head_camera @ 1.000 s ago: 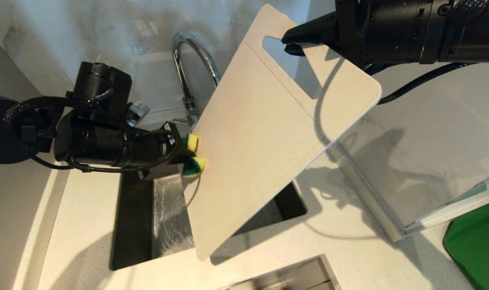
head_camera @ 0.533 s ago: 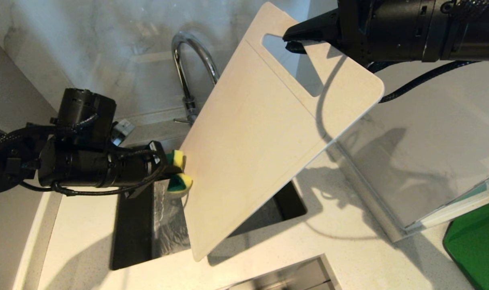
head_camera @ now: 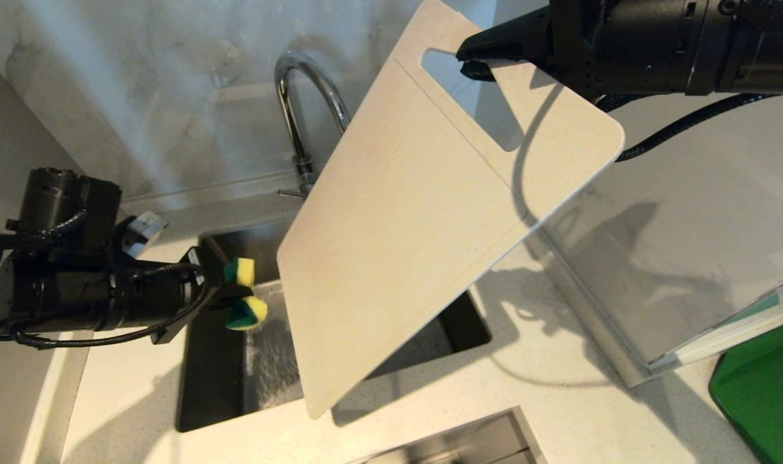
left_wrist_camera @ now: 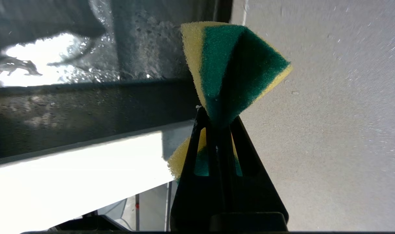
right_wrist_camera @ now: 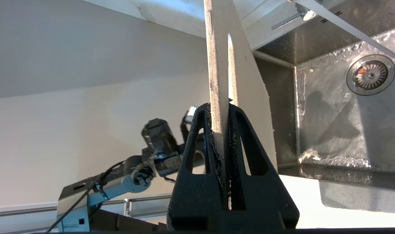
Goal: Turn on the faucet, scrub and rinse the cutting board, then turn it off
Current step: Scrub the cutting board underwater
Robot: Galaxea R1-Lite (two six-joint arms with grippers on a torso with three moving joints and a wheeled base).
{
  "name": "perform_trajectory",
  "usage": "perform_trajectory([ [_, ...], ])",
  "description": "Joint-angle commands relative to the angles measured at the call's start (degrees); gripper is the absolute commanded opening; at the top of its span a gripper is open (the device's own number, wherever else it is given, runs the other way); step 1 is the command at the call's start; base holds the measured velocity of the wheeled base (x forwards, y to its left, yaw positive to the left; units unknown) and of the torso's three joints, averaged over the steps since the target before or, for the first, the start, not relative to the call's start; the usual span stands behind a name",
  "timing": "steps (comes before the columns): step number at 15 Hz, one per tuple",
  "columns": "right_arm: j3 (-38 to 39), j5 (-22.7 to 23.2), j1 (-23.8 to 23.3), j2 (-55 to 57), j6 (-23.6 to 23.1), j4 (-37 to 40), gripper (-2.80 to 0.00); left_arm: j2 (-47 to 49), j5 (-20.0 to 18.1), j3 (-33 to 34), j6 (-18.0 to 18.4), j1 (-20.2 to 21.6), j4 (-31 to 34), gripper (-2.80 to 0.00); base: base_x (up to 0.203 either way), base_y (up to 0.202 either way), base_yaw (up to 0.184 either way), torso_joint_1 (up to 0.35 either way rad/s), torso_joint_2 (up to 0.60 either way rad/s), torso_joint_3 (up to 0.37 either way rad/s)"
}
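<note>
While tilted over sink (head_camera: 217,399), board (head_camera: 404,245) hides part of faucet (head_camera: 301,109); clamped at handle end by right gripper (head_camera: 472,59). Wet basin below. Left gripper (head_camera: 227,295) pinching folded sponge (head_camera: 243,303), clear of board. Green mat (head_camera: 765,393) aside.

Left gripper (head_camera: 227,298) fingers (left_wrist_camera: 217,143) pinched closed, low; right gripper (head_camera: 472,59) clamped, raised

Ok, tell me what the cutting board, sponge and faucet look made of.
Cutting board: probably plastic, thin, matte off-white, faintly speckled.
Sponge: soft foam, yellow with a green scouring layer, pinched into a fold.
Faucet: polished metal, likely chrome, with mirror-like reflections.
</note>
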Motion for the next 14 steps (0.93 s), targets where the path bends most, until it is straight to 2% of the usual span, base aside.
perform_trajectory([
  [1, 0.0, 0.1, 0.0, -0.1, 0.4, 0.1, -2.8, -3.0, -0.2, -0.1, 1.0, 1.6, 0.2, -2.8, 0.0, 0.0, 0.0, 0.0, 0.0, 0.0],
  [3, -0.1, 0.1, 0.0, 0.1, 0.8, 0.1, -2.8, -4.4, -0.3, -5.0, 1.5, -0.3, 3.7, -2.8, 0.0, 0.0, 0.0, 0.0, 0.0, 0.0],
  [5, -0.1, 0.1, 0.1, 0.5, 0.9, 0.1, -2.8, -4.3, -0.1, -13.8, 1.4, -4.0, 10.3, -2.8, 0.0, 0.0, 0.0, 0.0, 0.0, 0.0],
  [9, -0.2, 0.1, 0.0, 0.9, 1.2, 0.1, -2.8, -1.3, 1.4, -30.9, 1.3, -16.5, 22.8, -2.8, 0.0, 0.0, 0.0, 0.0, 0.0, 0.0],
  [10, -0.2, 0.0, 0.0, 1.3, 1.2, 0.1, -2.8, 0.8, 3.6, -32.7, 1.4, -20.1, 24.1, -2.8, 0.0, 0.0, 0.0, 0.0, 0.0, 0.0],
  [12, -0.1, -0.1, 0.0, 1.3, 1.3, 0.1, -2.8, 5.8, 10.6, -35.6, 1.8, -24.8, 25.3, -2.8, 0.0, 0.0, 0.0, 0.0, 0.0, 0.0],
  [13, -0.3, -0.1, 0.0, 1.3, 1.2, 0.1, -2.8, 7.1, 12.6, -36.3, 2.3, -26.5, 25.7, -2.8, 0.0, 0.0, 0.0, 0.0, 0.0, 0.0],
  [14, -0.4, -0.1, 0.0, 1.2, 1.2, 0.1, -2.8, 7.3, 13.0, -36.3, 3.5, -27.1, 25.8, -2.8, 0.0, 0.0, 0.0, 0.0, 0.0, 0.0],
])
